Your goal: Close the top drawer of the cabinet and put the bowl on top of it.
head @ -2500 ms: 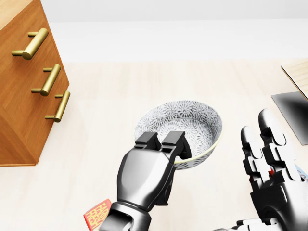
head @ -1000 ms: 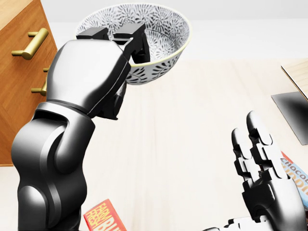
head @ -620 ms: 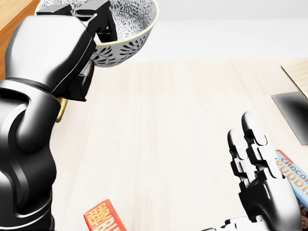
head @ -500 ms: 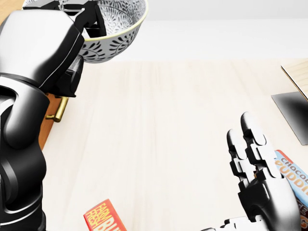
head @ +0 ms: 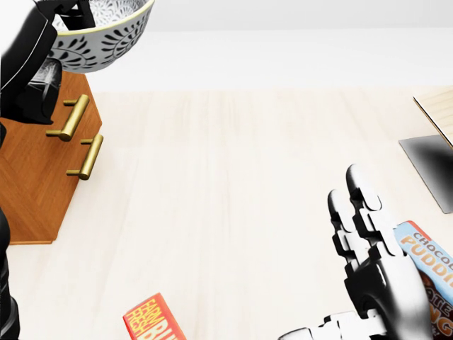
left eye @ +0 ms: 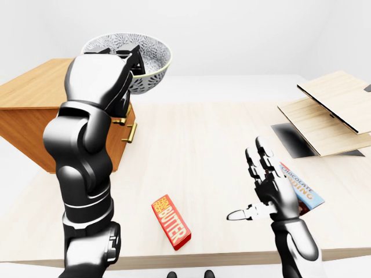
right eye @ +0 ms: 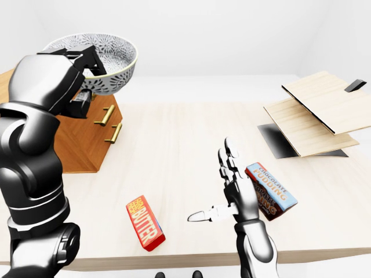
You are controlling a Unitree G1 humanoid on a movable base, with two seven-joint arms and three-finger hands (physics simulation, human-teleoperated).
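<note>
Left-eye view shows whole bowl, cabinet top

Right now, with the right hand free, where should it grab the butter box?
Across its two long sides at mid-length, coming down from above. The butter box lies flat on the table, long and narrow, so the short span likely suits a pinch. The right hand is open; the left hand holds the bowl.

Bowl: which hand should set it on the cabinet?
Left: the left hand grips the bowl by its rim, raised above the cabinet. The right hand is open, low by the pudding box, far off.
</note>
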